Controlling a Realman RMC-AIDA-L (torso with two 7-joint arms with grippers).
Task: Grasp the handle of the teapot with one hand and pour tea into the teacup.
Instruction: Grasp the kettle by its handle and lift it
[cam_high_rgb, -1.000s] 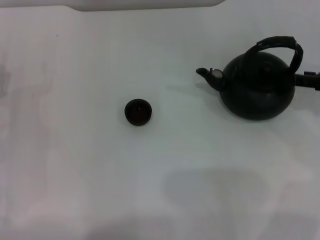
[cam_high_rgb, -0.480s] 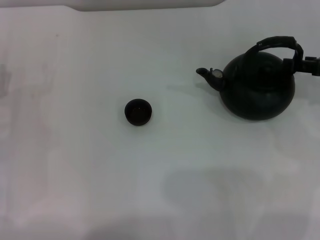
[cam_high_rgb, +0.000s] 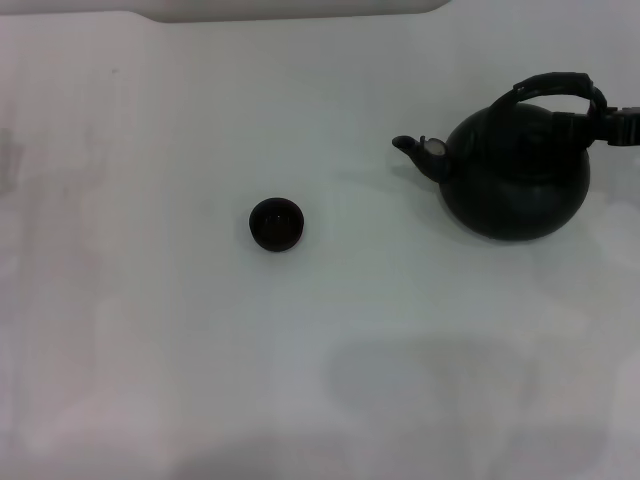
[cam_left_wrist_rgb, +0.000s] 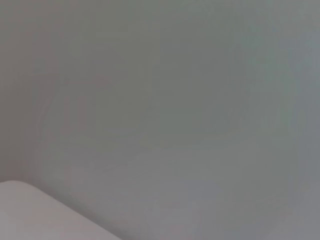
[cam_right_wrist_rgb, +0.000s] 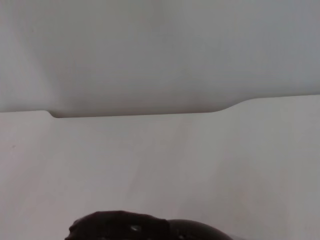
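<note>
Teapot (cam_high_rgb: 515, 175), near the table's (cam_high_rgb: 200, 380) right edge, spout toward cup (cam_high_rgb: 275, 223); right gripper (cam_high_rgb: 618, 128) at the right end of handle (cam_high_rgb: 560, 88), jaw state indiscernible; left arm unseen.

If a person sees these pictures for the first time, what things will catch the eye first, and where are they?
First the large black teapot at the right of the white table, spout pointing toward the robot's left, with its arched handle on top. Next the tiny dark teacup standing alone near the middle. At the right edge, the right gripper is at the handle's right end.
</note>
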